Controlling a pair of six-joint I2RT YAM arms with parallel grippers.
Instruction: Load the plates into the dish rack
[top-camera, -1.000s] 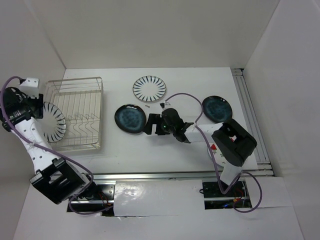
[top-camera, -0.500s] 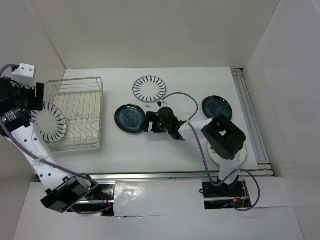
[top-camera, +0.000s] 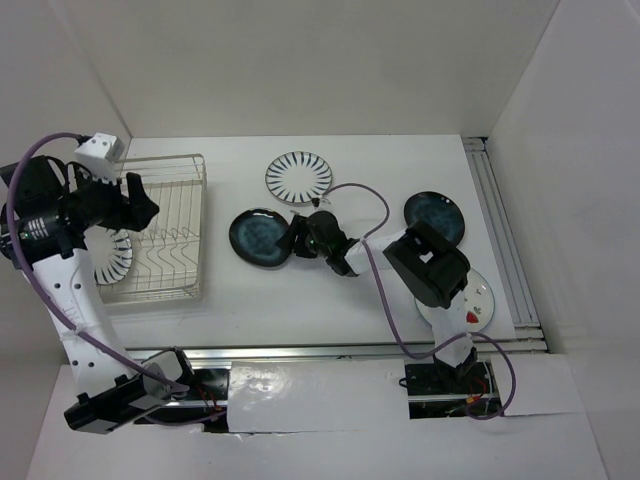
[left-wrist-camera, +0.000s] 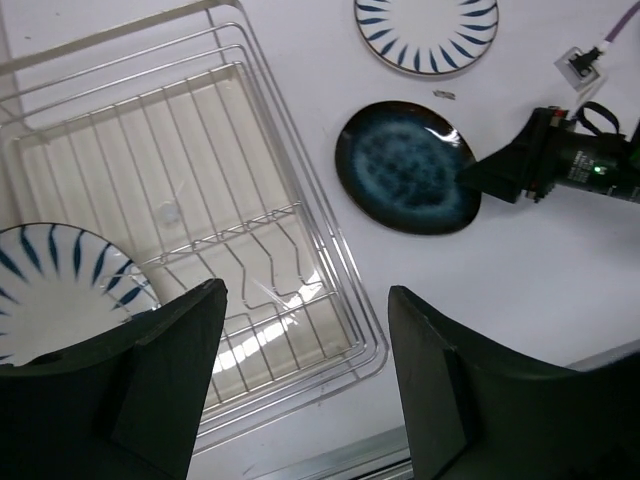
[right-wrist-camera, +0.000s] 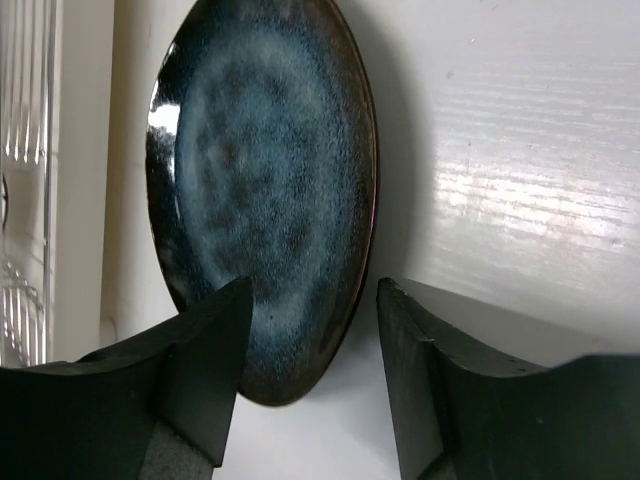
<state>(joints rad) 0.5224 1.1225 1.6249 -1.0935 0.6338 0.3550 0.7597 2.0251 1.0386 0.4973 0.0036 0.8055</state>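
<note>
1. 1 striped plate (left-wrist-camera: 60, 290) is already sitting in the dish rack (top-camera: 172, 262), at its near left corner. It is showing its face as if leaning, and I cannot tell whether it is seated between the tines.
2. The left gripper (left-wrist-camera: 305, 300) is hovering above the rack with its jaws standing wide apart and holding nothing, so that plate is judged as delivered.
3. The right gripper (right-wrist-camera: 312, 300) is reaching low across the counter (top-camera: 330, 300) to the nearer dark blue plate (right-wrist-camera: 260, 200), which is lying flat just right of the rack.
4. Its jaws are standing partly open and straddling the plate's rim, 1 finger over the glossy face and 1 on the counter side. A gap is showing on both sides, so nothing is gripped yet.
5. 3 more plates are waiting on the counter: a second striped plate (top-camera: 298, 177) toward the far edge, a second dark blue plate (top-camera: 433, 217) on the right, and a watermelon-print plate (top-camera: 478, 305) partly hidden under the right arm.
6. With 1 plate racked and 4 seen outside, the task is looking early. Most rack slots are standing vacant, and the blue plate at the right jaws is likely next.
</note>
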